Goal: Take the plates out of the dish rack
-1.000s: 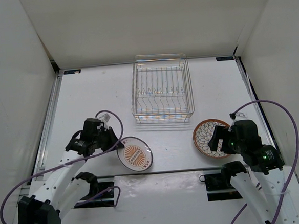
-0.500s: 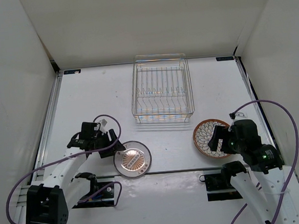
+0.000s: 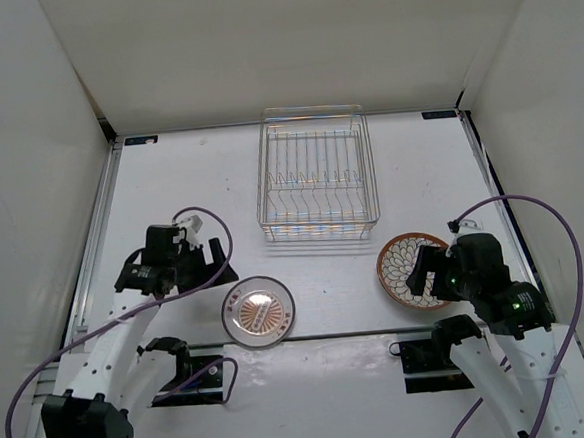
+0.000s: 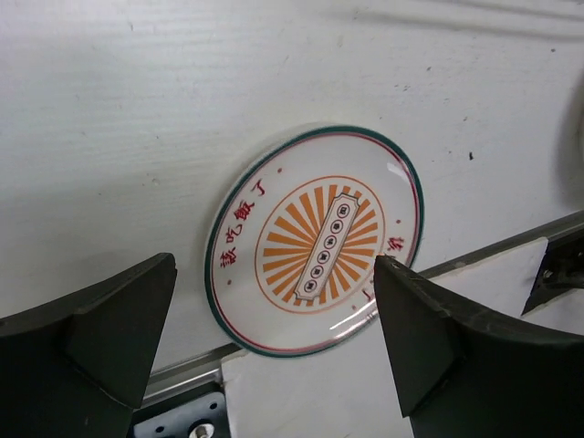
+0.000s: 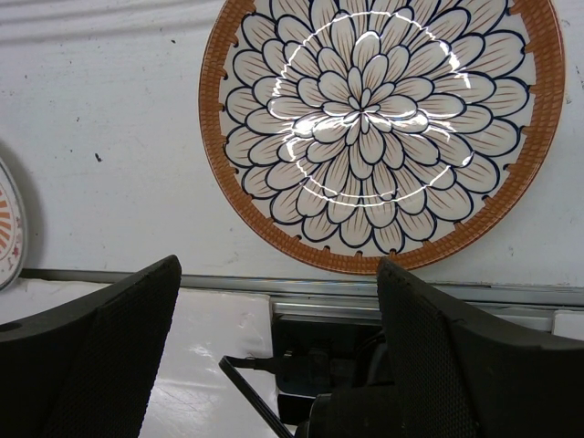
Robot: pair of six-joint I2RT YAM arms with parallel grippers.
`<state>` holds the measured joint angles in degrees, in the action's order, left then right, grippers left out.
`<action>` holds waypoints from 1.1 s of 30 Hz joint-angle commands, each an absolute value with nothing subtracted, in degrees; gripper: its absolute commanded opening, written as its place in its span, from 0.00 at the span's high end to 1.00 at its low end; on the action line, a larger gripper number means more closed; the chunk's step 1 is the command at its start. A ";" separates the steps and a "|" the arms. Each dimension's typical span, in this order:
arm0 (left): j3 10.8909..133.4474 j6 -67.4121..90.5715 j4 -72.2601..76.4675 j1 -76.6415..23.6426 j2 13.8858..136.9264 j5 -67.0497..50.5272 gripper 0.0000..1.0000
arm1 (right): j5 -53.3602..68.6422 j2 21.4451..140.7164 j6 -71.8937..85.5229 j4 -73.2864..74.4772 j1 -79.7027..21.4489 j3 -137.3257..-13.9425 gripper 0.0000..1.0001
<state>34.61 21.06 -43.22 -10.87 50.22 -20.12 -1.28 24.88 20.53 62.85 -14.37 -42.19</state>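
From above, the dish rack (image 3: 317, 182) stands at the middle of the surface's (image 3: 180, 187) far edge. The pale plate (image 3: 258, 312) lies flat at the near edge, left of centre, just beside the left claw (image 3: 213, 270). The petal plate (image 3: 408, 268) lies toward the near right corner, partly under the right claw (image 3: 423, 275).

In the left wrist view, the claw stands wide, its fingers (image 4: 96, 338) either side of the pale plate, gripping nothing.

In the right wrist view, that claw is also wide and holds nothing, with the petal plate flat beyond it.
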 commanded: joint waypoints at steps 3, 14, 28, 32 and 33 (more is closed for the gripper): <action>44.54 11.00 -52.11 -10.55 46.67 -16.88 0.00 | -0.79 24.78 19.78 61.44 -14.24 -41.84 0.11; 42.81 3.60 -56.70 -10.63 32.26 -14.48 0.00 | 3.43 24.52 17.84 61.35 -14.33 -42.19 0.11; 41.75 6.76 -56.86 -10.72 17.14 -4.50 0.00 | 3.60 19.95 17.75 60.91 -14.15 -41.66 0.11; 41.92 7.91 -58.27 -10.72 19.77 -0.18 0.00 | 3.87 19.78 17.67 60.73 -14.24 -41.66 0.11; 42.01 8.17 -58.27 -10.64 20.56 -0.26 0.00 | 3.87 19.78 17.75 60.56 -14.41 -41.66 0.11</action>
<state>42.02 6.96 -57.10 -10.83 18.44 -4.12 3.22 20.16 18.70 62.83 -14.31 -42.19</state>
